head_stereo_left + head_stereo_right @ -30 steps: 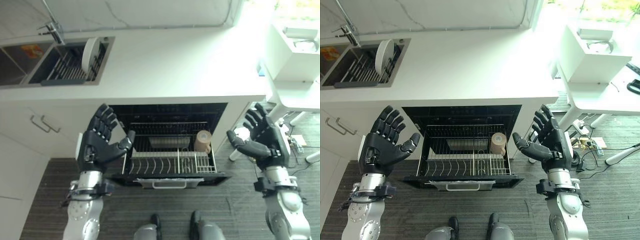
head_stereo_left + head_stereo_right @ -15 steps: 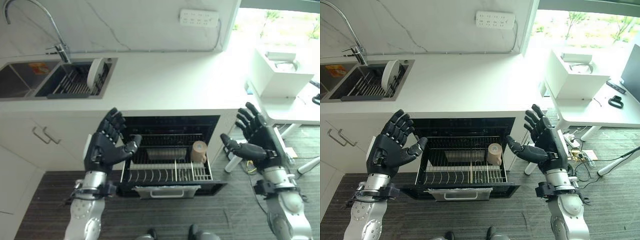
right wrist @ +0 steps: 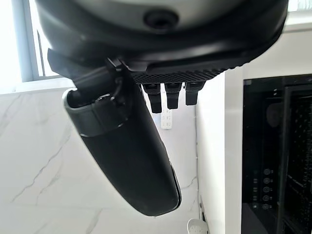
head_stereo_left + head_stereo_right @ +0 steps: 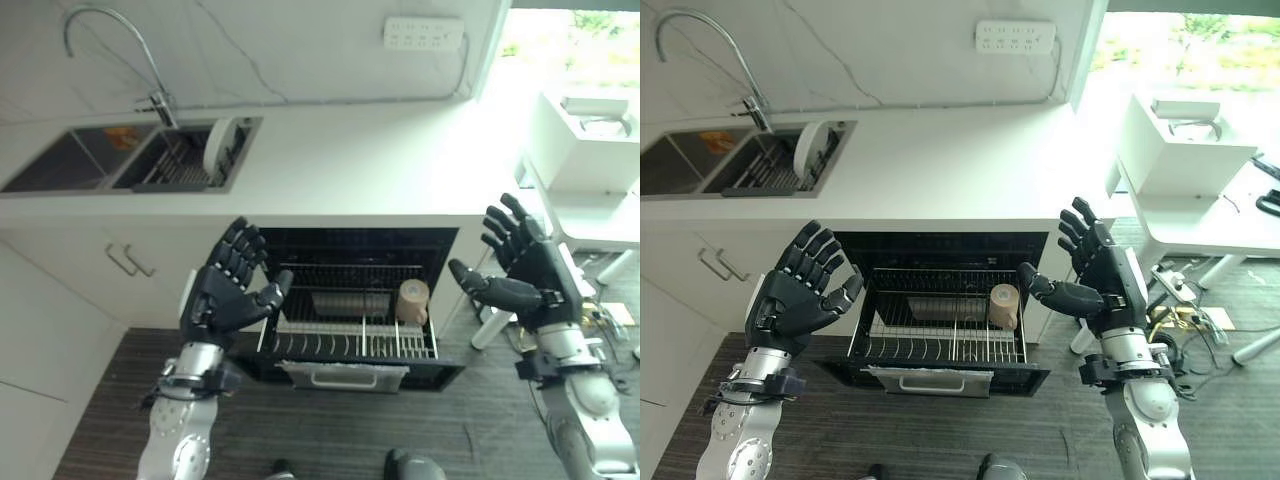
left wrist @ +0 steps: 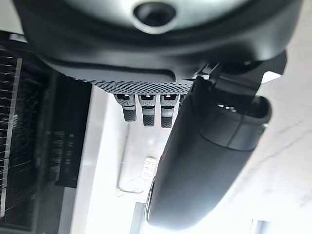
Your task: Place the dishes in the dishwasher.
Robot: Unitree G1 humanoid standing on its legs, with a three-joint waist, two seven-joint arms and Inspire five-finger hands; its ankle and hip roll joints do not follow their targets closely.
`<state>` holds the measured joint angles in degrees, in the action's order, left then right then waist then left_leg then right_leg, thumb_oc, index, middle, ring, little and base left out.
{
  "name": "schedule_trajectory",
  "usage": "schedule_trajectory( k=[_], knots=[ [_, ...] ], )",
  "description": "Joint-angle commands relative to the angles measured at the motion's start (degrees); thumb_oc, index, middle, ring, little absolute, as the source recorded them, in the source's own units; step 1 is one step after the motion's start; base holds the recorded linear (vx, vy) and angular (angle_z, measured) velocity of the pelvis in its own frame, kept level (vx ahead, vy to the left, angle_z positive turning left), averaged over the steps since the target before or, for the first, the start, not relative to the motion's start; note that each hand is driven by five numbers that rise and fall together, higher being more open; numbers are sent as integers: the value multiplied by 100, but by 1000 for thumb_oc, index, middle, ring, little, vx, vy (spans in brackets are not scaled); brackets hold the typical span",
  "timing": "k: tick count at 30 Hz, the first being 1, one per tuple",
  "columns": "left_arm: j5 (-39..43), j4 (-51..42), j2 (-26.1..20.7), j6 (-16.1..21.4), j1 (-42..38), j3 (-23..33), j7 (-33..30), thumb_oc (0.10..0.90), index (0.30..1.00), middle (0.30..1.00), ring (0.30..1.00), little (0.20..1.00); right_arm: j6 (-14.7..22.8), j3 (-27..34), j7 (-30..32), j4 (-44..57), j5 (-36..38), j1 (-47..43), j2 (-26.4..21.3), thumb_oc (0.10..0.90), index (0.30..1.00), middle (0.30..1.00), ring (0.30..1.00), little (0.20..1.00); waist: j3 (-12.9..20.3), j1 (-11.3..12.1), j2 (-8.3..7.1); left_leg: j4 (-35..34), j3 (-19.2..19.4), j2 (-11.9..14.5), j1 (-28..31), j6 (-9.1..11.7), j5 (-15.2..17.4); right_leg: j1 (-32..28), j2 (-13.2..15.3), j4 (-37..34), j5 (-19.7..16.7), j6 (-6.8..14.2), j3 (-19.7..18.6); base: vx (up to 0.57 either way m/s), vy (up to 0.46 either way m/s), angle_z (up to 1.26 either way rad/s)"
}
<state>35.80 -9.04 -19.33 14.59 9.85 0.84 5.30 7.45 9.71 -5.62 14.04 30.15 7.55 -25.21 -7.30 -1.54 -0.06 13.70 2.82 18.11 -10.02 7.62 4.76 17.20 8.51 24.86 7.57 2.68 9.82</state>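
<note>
A white plate (image 4: pixel 218 148) stands on edge in the rack inside the sink (image 4: pixel 95 172) at the counter's left. Below the counter the dishwasher (image 4: pixel 357 262) is open with its wire rack (image 4: pixel 350 340) pulled out; a tan cup (image 4: pixel 411 301) lies at the rack's right side. My left hand (image 4: pixel 228 295) is raised in front of the rack's left edge, open and holding nothing. To the right of the dishwasher my right hand (image 4: pixel 524 275) is also raised and open, empty, thumb pointing toward the cup.
A curved tap (image 4: pixel 112 46) rises behind the sink. The white countertop (image 4: pixel 370 160) runs to the right, with a wall socket strip (image 4: pixel 423 33) above it. A white desk with a white box (image 4: pixel 1185 130) stands further right. Cabinet handles (image 4: pixel 130 261) sit below the sink.
The whole picture has shifted, so the camera moved: the tap, wall and socket strip now show and the scene sits further right. Both hands stay raised and open.
</note>
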Motion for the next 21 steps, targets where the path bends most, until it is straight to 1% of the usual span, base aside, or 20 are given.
schedule_trajectory(
  k=[1, 2, 3, 4, 5, 6, 7, 8, 9, 10, 11, 12, 13, 14, 15, 16, 17, 18, 19, 21],
  knots=[
    [33, -656, -268, 977, -275, 441, 13, 800, 900, 900, 900, 900, 372, 337, -123, 645, 283, -450, -258, 800, 900, 900, 900, 900, 230, -29, 60, 349, 283, -52, -214, 120, 96, -747, 424, -767, 178, 542, -178, 64, 666, -82],
    [67, -607, -314, 932, -361, 434, 83, 800, 900, 900, 900, 900, 425, 334, -93, 693, 248, -457, -225, 800, 900, 900, 900, 900, 229, -76, 82, 349, 503, -44, -193, 122, 98, -757, 614, -767, 96, 666, -81, 69, 646, -63],
    [108, -567, -357, 825, -460, 427, 145, 800, 900, 900, 900, 900, 435, 364, -24, 768, 195, -399, -162, 800, 900, 900, 900, 900, 226, -84, 63, 349, 506, -209, -162, 66, 152, -775, 806, -767, 10, 793, -92, 68, 522, -36],
    [197, -564, -378, 720, -516, 418, 198, 800, 900, 900, 900, 900, 444, 369, 31, 823, 167, -347, -101, 800, 900, 900, 900, 900, 227, -68, 58, 349, 472, -319, -150, 25, 203, -793, 918, -767, -74, 831, -104, 95, 555, -3],
    [453, -585, -381, 551, -579, 418, 332, 800, 900, 900, 900, 900, 490, 376, 81, 940, 174, -232, 8, 800, 900, 900, 900, 900, 220, -50, 4, 349, 483, -586, -115, -110, 303, -842, 1111, -767, -205, 863, -89, 121, 576, 8],
    [392, -589, -350, 528, -613, 430, 419, 800, 900, 900, 900, 900, 489, 349, 135, 985, 106, -161, 131, 800, 900, 900, 900, 900, 223, -22, -14, 349, 439, -836, -98, -247, 414, -869, 1199, -767, -345, 815, -89, 104, 472, 57],
    [348, -591, -348, 537, -617, 427, 429, 800, 900, 900, 900, 900, 476, 340, 150, 994, 83, -151, 152, 800, 900, 900, 900, 900, 221, -21, -24, 349, 426, -888, -91, -279, 436, -875, 1224, -767, -396, 813, -85, 140, 520, 65],
    [111, -659, -387, 597, -636, 368, 469, 800, 900, 900, 900, 900, 401, 234, 259, 995, -39, -154, 221, 800, 900, 900, 900, 900, 194, 4, -14, 349, 381, -1128, -22, -488, 576, -886, 1288, -767, -834, 779, -19, 118, 408, 59],
    [132, -701, -408, 571, -639, 365, 498, 800, 900, 900, 900, 900, 408, 177, 290, 978, -98, -163, 252, 800, 900, 900, 900, 900, 181, 20, -2, 349, 387, -1171, 5, -548, 615, -889, 1265, -767, -905, 766, 17, 133, 456, 0],
    [104, -728, -405, 536, -648, 400, 544, 800, 900, 900, 900, 900, 409, 110, 325, 942, -129, -194, 290, 800, 900, 900, 900, 900, 178, 58, 9, 349, 432, -1195, 22, -595, 644, -888, 1222, -767, -862, 757, 109, 73, 259, 8],
    [-27, -741, -447, 563, -668, 407, 526, 800, 900, 900, 900, 900, 390, 40, 354, 866, -143, -279, 336, 800, 900, 900, 900, 900, 180, 95, 7, 349, 509, -1211, 24, -644, 688, -871, 1087, -767, -872, 767, 246, 69, 223, -1],
    [-91, -754, -505, 583, -692, 398, 494, 800, 900, 900, 900, 900, 375, 3, 404, 820, -145, -323, 339, 800, 900, 900, 900, 900, 184, 114, 18, 349, 542, -1211, 13, -669, 691, -863, 933, -767, -738, 756, 304, 83, 228, -2],
    [-49, -781, -578, 540, -749, 394, 424, 800, 900, 900, 900, 900, 330, 22, 433, 766, -45, -352, 287, 800, 900, 900, 900, 900, 214, 141, 41, 349, 537, -1236, -35, -722, 657, -889, 518, -767, -407, 648, 401, 87, 182, -34],
    [19, -798, -584, 506, -766, 391, 422, 800, 900, 900, 900, 900, 317, 36, 442, 753, -20, -352, 267, 800, 900, 900, 900, 900, 226, 143, 43, 349, 524, -1266, -55, -761, 648, -909, 292, -767, -304, 602, 431, 81, 138, -32],
    [49, -802, -583, 493, -771, 387, 426, 800, 900, 900, 900, 900, 321, 42, 442, 741, -15, -349, 257, 800, 900, 900, 900, 900, 230, 136, 46, 349, 506, -1281, -59, -775, 649, -923, 174, -767, -263, 574, 427, 123, 94, -21],
    [68, -790, -568, 474, -805, 322, 449, 800, 900, 900, 900, 900, 413, 58, 459, 714, -17, -282, 215, 800, 900, 900, 900, 900, 208, 49, 9, 349, 402, -1433, -45, -841, 653, -973, -287, -767, -161, 470, 154, 132, 65, -8],
    [38, -784, -552, 475, -821, 251, 476, 800, 900, 900, 900, 900, 515, 81, 451, 693, 36, -210, 182, 800, 900, 900, 900, 900, 226, -26, -16, 349, 340, -1526, -94, -849, 600, -892, -580, -767, -146, 358, -7, 154, 53, 18],
    [-28, -767, -537, 500, -823, 192, 485, 800, 900, 900, 900, 900, 552, 87, 449, 682, 86, -184, 161, 800, 900, 900, 900, 900, 230, -56, -42, 349, 320, -1596, -88, -853, 599, -858, -708, -767, -118, 304, -40, 109, -4, 27],
    [-108, -728, -537, 566, -827, 131, 453, 800, 900, 900, 900, 900, 581, 80, 433, 655, 106, -193, 146, 800, 900, 900, 900, 900, 232, -59, -72, 349, 345, -1663, -74, -848, 607, -817, -771, -767, -48, 250, 21, 118, -26, 35],
    [-216, -687, -540, 638, -836, 98, 420, 800, 900, 900, 900, 900, 624, 52, 368, 592, 157, -233, 138, 800, 900, 900, 900, 900, 225, -52, -91, 349, 408, -1719, -29, -858, 641, -742, -749, -767, -62, 233, 153, 122, -60, 7]
  ],
)
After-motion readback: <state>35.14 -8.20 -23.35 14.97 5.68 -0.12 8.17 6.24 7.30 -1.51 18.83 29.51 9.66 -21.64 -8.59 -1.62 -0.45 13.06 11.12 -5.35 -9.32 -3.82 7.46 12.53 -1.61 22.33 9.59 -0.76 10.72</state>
